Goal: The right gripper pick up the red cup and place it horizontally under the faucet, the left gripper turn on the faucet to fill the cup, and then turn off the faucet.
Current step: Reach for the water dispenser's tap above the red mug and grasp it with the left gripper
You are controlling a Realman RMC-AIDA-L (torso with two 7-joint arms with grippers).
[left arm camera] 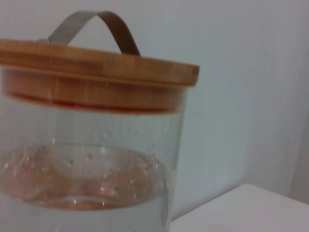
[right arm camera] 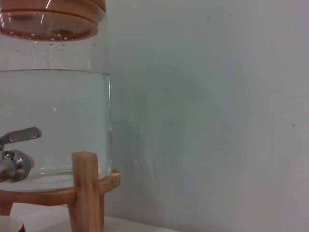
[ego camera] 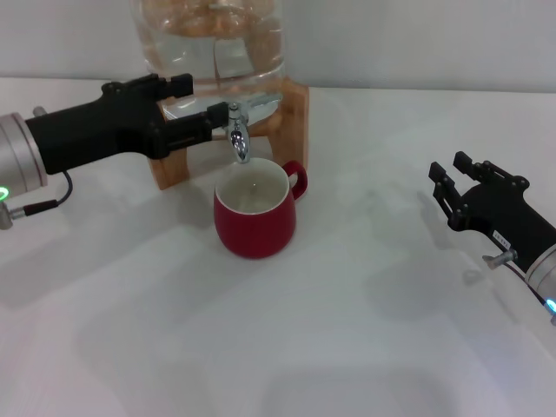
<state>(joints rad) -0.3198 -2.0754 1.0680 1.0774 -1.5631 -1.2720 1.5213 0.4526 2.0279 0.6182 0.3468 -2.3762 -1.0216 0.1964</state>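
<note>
The red cup (ego camera: pixel 254 221) stands upright on the white table, right under the spout of the chrome faucet (ego camera: pixel 240 130); its handle points to the right. A sliver of its rim shows in the right wrist view (right arm camera: pixel 7 225). My left gripper (ego camera: pixel 208 102) reaches in from the left, open, with one finger against the faucet body. The faucet's lever (right arm camera: pixel 19 135) lies level. My right gripper (ego camera: pixel 453 180) is open and empty, well to the right of the cup.
The glass dispenser (ego camera: pixel 213 39) holds water and sits on a wooden stand (ego camera: pixel 297 113) at the back of the table. Its wooden lid (left arm camera: pixel 96 67) with a metal handle shows in the upper left of the left wrist view. A pale wall rises behind.
</note>
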